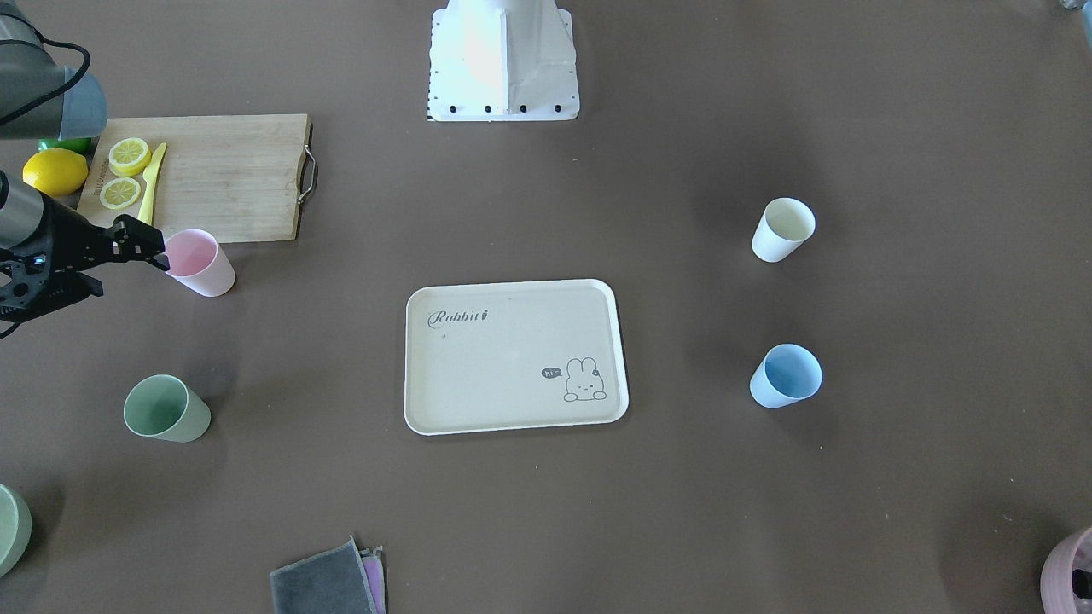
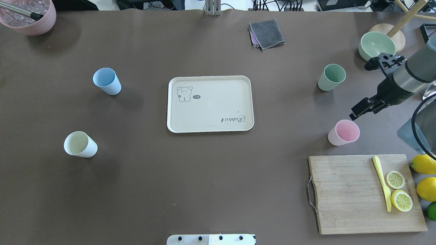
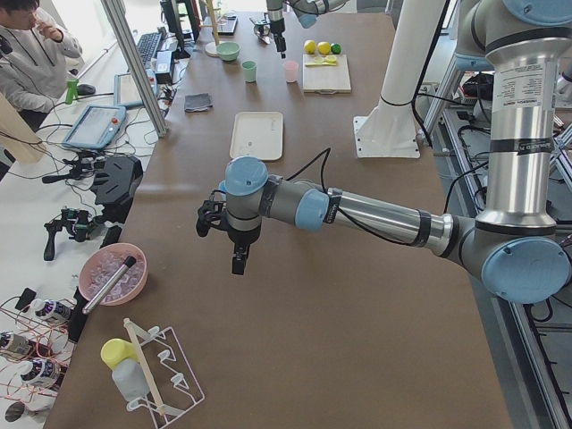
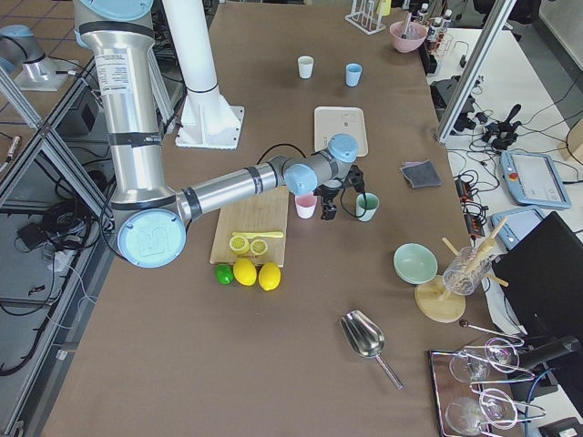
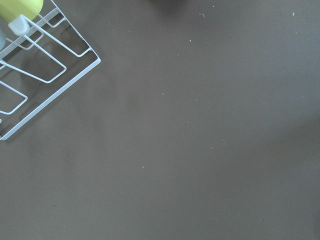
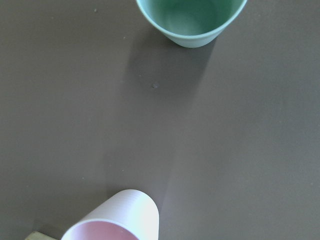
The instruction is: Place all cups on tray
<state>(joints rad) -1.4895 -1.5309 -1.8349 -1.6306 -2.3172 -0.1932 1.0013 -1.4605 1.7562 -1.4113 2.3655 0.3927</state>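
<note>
The cream Rabbit tray (image 2: 211, 105) lies mid-table with nothing on it. The pink cup (image 2: 344, 132) and the green cup (image 2: 331, 77) stand on its right in the overhead view, the blue cup (image 2: 107, 81) and the cream-white cup (image 2: 80, 144) on its left. My right gripper (image 2: 356, 112) hangs just beside the pink cup (image 1: 200, 264), fingers wide apart and empty. The right wrist view shows the pink cup's rim (image 6: 115, 220) below and the green cup (image 6: 192, 20) above. My left gripper (image 3: 238, 261) hovers over bare table far from the cups; I cannot tell its state.
A wooden cutting board (image 2: 347, 194) with lemon slices and a yellow knife lies near the pink cup, with whole lemons (image 2: 424, 163) beside it. A green bowl (image 2: 376, 44), a grey cloth (image 2: 266, 33) and a mauve bowl (image 2: 30, 17) stand at the far edge. A wire rack (image 5: 40, 65) is under the left wrist.
</note>
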